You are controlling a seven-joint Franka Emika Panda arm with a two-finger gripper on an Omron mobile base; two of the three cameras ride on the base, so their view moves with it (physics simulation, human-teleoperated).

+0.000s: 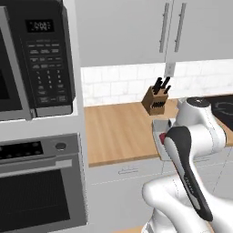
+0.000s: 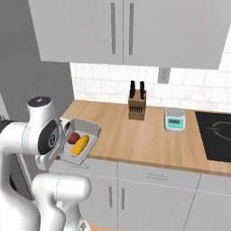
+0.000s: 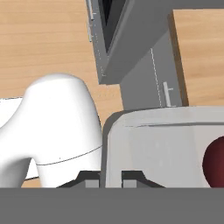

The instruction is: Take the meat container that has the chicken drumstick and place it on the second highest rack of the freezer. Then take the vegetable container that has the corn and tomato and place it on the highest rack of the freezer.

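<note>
Wooden counter (image 2: 149, 140) beneath grey wall cabinets (image 2: 135, 31).

This is a rendered home kitchen. A wooden counter (image 2: 149, 140) runs under grey wall cabinets (image 2: 126, 31) and a white tiled backsplash (image 2: 108, 83), with a knife block (image 2: 136, 107), a small scale (image 2: 174, 120) and a black cooktop (image 2: 215, 133) on it. A microwave (image 1: 38, 59) sits above a wall oven (image 1: 41, 182) at the left.

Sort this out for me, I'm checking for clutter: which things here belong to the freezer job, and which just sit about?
Job: vegetable container, corn, tomato, gripper shut on its rim.
Lying about: knife block, kitchen scale, microwave, wall oven.
</note>
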